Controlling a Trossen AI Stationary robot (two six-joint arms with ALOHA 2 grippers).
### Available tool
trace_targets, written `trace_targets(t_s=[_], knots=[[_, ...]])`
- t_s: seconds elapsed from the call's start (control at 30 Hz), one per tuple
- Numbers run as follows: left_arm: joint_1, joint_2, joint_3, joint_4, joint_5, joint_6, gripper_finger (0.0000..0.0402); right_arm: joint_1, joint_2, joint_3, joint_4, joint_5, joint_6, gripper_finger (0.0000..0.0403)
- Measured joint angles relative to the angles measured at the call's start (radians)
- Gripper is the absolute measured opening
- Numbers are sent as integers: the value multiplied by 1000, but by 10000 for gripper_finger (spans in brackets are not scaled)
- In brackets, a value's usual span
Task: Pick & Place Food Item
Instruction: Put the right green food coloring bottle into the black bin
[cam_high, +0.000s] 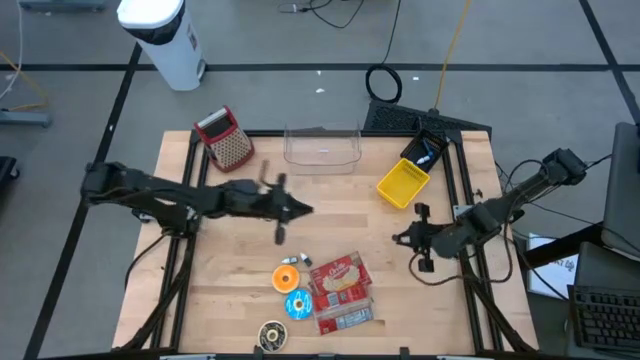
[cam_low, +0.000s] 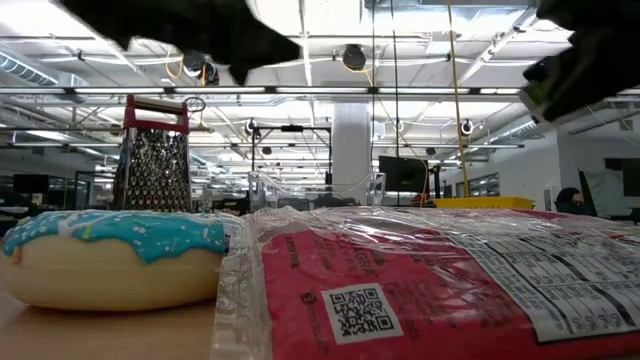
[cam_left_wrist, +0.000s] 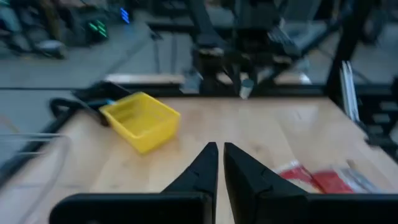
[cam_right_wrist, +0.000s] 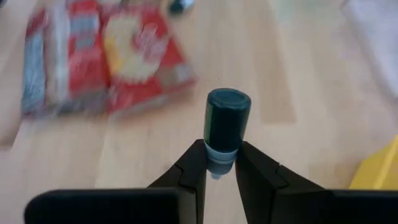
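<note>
The small dark-capped bottle (cam_right_wrist: 226, 121) sits pinched between the fingers of the right gripper (cam_right_wrist: 221, 163), held clear of the wooden table (cam_high: 350, 205) near its right side. The grip is low, on the pale end of the bottle, with the dark cap sticking well out past the fingertips — that is the weak point, in my judgement. A quick swing or a bump could tip the bottle in the jaws or let it slide out, and it would drop onto the table short of wherever it is meant to go, perhaps the yellow bin (cam_high: 403, 182) just beyond the gripper.

The red snack packet (cam_high: 340, 280) and the blue-iced donut (cam_low: 110, 257) lie together at the near edge. The left gripper (cam_left_wrist: 220, 163) hangs over the middle of the table, fingers pressed together, holding nothing.
</note>
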Motion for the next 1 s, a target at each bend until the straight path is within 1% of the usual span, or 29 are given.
trace_targets(t_s=[0.07,0.17,0.3,0.37,0.43,0.57,0.9,1.0], knots=[[-7,-79,-74,55,-33,-18,26,-24,-47,-35,48,34,-28,55],[-19,-178,-161,94,-50,-40,26,-85,-106,-95,147,64,-74,55],[-26,-278,-226,94,-52,-64,26,-207,-164,-176,294,68,-114,55],[-26,-311,-239,93,-52,-65,26,-280,-185,-209,355,69,-119,55],[-26,-323,-241,93,-52,-65,26,-355,-198,-236,407,69,-119,55],[-26,-330,-242,93,-52,-52,26,-520,-205,-268,457,68,-131,55],[-26,-326,-242,91,-52,-33,26,-932,-200,-271,455,54,-132,55],[-26,-325,-242,89,-52,-32,26,-1045,-198,-271,456,-14,-133,57]])
